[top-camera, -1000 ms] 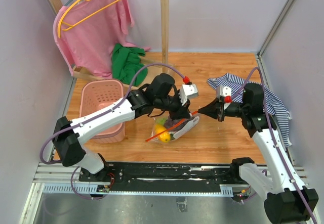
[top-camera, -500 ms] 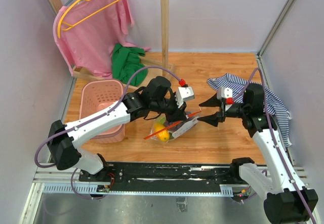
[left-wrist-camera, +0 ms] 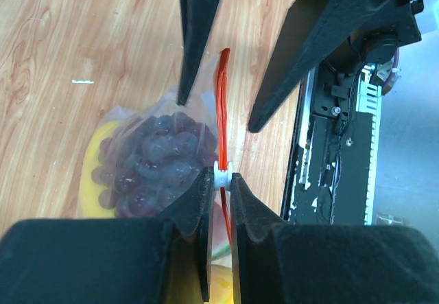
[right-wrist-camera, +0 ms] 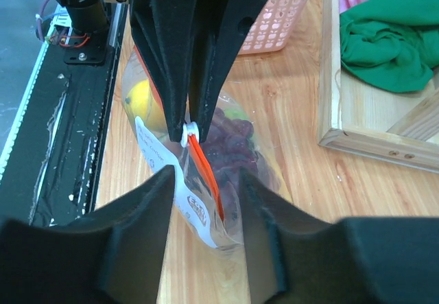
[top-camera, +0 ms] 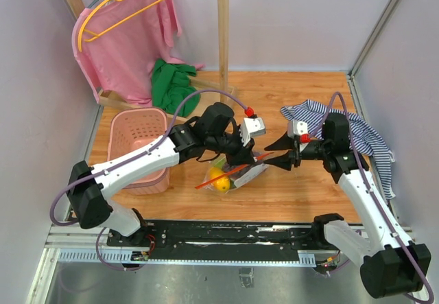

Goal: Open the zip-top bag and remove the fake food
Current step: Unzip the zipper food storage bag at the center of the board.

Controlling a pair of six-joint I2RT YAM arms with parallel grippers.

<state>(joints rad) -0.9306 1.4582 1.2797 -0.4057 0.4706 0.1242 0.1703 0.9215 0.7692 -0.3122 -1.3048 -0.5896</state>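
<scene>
Slider pinched, far end of the bag not yet held

Our left end effector [left-wrist-camera: 219, 180] is nearly shut on the small white slider [left-wrist-camera: 221, 174] of the crinkly clear zip-top bag [top-camera: 236, 173], mid-way across the wooden counter [top-camera: 309, 194]. Our right end effector [right-wrist-camera: 206, 180] stands half open astride the labelled end, gripping nothing. If it closes on loose film, we think the bag would trail the slider or the pinch would slip, leaving the dark purple toy grapes [left-wrist-camera: 151, 160] sealed.
</scene>
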